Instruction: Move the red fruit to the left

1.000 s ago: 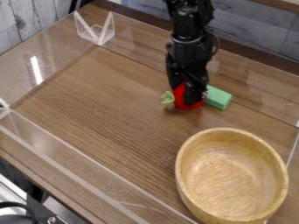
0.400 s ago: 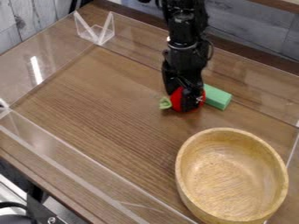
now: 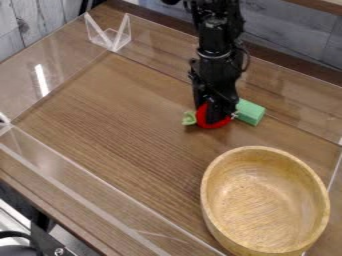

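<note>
A glossy red fruit (image 3: 210, 115) with a pale green leafy bit at its base sits beneath a black gripper (image 3: 213, 108) on a black arm. Beside it lies a flat green block (image 3: 250, 112). The surface (image 3: 114, 120) is dark brown wood with fine, streaked grain. A light tan wooden bowl (image 3: 265, 200) shows paler grain lines inside. Clear, colourless panels (image 3: 107, 33) edge the surface, catching white glints; behind them runs grey weathered planking
</note>
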`<control>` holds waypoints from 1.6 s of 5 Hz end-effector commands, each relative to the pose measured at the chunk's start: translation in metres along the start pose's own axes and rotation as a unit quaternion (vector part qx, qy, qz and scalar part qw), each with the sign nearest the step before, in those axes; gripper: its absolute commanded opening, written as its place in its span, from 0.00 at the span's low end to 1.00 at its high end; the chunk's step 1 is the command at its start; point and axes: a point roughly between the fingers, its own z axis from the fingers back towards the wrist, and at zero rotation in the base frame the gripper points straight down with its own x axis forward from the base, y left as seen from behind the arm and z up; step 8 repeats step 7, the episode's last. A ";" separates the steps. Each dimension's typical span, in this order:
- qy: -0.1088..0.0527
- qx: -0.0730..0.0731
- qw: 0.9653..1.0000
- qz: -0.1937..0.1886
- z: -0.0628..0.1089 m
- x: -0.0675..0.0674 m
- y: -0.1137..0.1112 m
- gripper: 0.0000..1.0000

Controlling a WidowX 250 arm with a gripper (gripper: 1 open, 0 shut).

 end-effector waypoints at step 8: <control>-0.015 -0.003 1.000 0.007 0.019 -0.009 0.015 0.00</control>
